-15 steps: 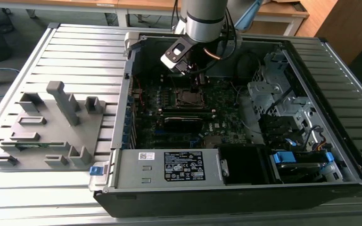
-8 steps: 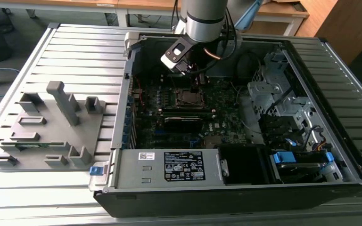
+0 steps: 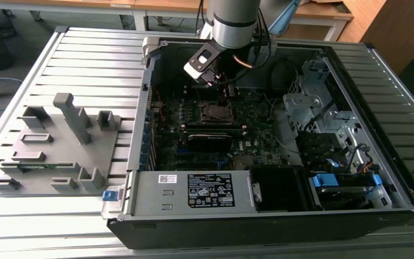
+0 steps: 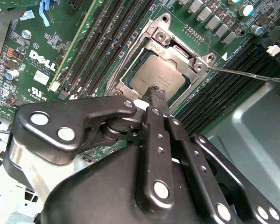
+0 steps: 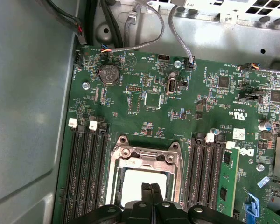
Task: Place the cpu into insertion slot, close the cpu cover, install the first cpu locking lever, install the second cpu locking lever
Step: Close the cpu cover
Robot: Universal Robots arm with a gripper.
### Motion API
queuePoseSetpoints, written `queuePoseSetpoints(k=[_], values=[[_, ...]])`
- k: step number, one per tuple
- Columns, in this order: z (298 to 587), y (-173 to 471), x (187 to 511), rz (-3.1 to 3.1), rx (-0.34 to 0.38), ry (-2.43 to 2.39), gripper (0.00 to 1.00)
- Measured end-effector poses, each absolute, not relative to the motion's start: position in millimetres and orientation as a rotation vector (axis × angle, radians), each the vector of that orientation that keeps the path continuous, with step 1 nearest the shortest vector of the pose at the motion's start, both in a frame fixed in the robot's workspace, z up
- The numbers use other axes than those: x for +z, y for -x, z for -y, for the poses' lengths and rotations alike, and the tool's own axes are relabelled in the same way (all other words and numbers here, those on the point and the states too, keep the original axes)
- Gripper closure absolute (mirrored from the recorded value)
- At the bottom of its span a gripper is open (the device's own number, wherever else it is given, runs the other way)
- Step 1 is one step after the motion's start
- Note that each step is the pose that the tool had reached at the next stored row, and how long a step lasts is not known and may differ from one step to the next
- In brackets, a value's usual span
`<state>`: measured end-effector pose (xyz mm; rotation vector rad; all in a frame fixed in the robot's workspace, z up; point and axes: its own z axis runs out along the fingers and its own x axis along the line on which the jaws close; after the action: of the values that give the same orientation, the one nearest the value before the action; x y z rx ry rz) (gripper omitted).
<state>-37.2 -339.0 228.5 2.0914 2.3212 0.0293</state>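
fixture tray: grey tray (image 3: 63,156) seen well to the exterior view's left of the insertion slot (image 3: 215,111), outside the case.
memory slots: long black rows (image 5: 84,177) seen flanking the insertion slot on both sides.
gripper: gripper (image 4: 154,92) is held directly above the insertion slot, tips just over its near edge; contact cannot be told.
jaws: pressed together, nothing seen between them.
cpu: cpu (image 4: 161,74) is seated in the insertion slot, grey top showing.
cpu cover: silver frame (image 4: 177,51) appears lowered around the cpu, which shows through its window.
lever: thin metal rod (image 4: 247,74) is seen sticking out away from the insertion slot; judged unlatched.
handling: cpu judged light, stiff, thin, fragile underneath; best taken by opposite edges and kept flat. Cover judged thin springy metal on a hinge, best pressed at its free edge.
drive bays: grey cage (image 3: 336,124) seen to the exterior view's right of the insertion slot.
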Motion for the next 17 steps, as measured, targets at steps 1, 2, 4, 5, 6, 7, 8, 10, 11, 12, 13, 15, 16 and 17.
queuePoseSetpoints(k=[1,2,4,5,6,7,8,10,11,12,13,15,16,17], values=[[339.0,37.2,228.4,-2.323,0.029,-2.089,0.89],[339.0,37.2,228.5,-2.325,0.029,-2.088,0.89],[339.0,37.2,228.5,-2.327,0.029,-2.085,0.89],[339.0,37.2,228.5,-2.327,0.029,-2.085,0.89],[339.0,37.2,228.5,-2.328,0.029,-2.084,0.89],[339.0,37.2,228.5,-2.328,0.029,-2.083,0.89],[339.0,37.2,228.5,-2.329,0.029,-2.083,0.89],[339.0,37.2,228.5,-2.329,0.029,-2.083,0.89],[339.0,37.2,228.4,-2.329,0.029,-2.083,0.89],[339.0,37.2,228.5,-2.330,0.029,-2.082,0.89],[339.0,37.2,228.5,-2.331,0.029,-2.080,0.89],[339.0,37.2,228.5,-2.333,0.029,-2.078,0.89],[339.0,37.2,228.5,-2.333,0.029,-2.078,0.89],[339.0,37.2,228.4,-2.334,0.029,-2.077,0.89]])
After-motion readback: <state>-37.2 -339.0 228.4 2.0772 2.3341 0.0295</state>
